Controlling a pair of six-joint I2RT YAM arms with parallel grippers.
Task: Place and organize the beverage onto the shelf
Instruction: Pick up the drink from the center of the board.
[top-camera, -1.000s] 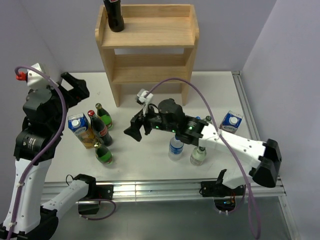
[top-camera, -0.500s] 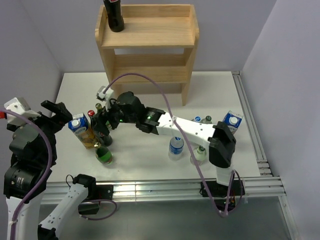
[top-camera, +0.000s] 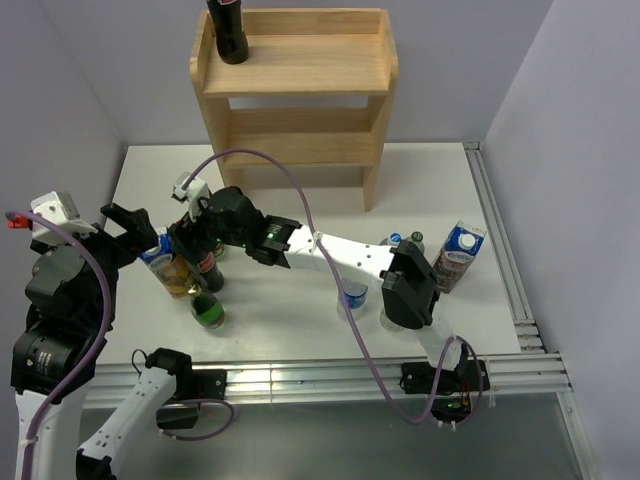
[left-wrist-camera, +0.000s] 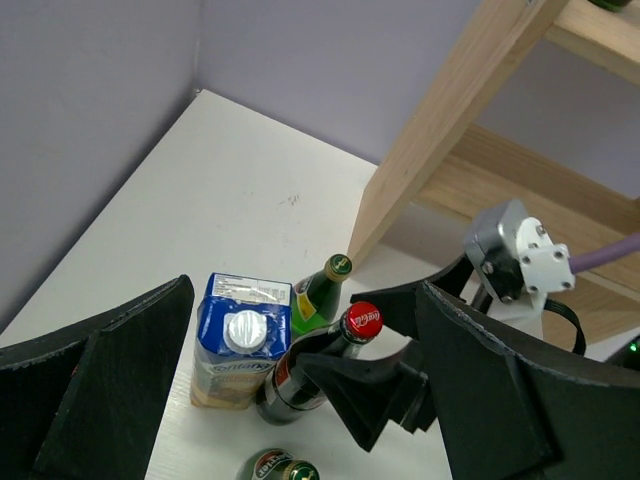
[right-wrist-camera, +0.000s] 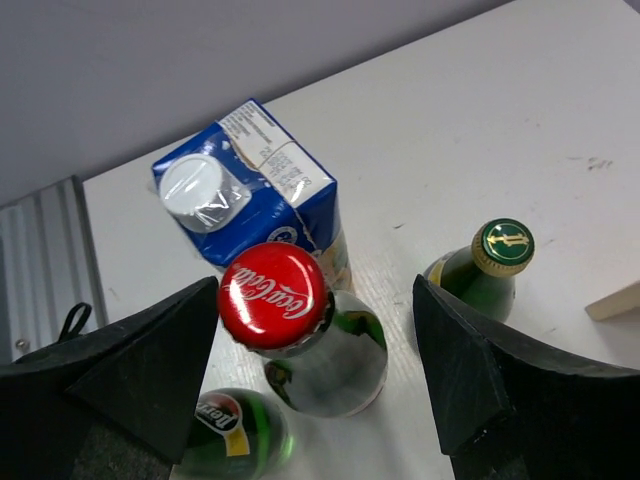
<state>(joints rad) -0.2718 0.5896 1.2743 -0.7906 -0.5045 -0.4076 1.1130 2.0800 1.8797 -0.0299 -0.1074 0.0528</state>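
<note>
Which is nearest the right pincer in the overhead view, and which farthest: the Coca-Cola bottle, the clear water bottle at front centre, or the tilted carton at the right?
1. The Coca-Cola bottle, left side, straddled by the right pincer.
2. The water bottle, front centre, under the arm.
3. The tilted carton, far right.

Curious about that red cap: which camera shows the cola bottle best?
The right wrist view: the cola bottle sits close up, red cap and lettering plain. The left wrist view shows it smaller and partly covered; in the top view the right arm hides most of it.
</note>
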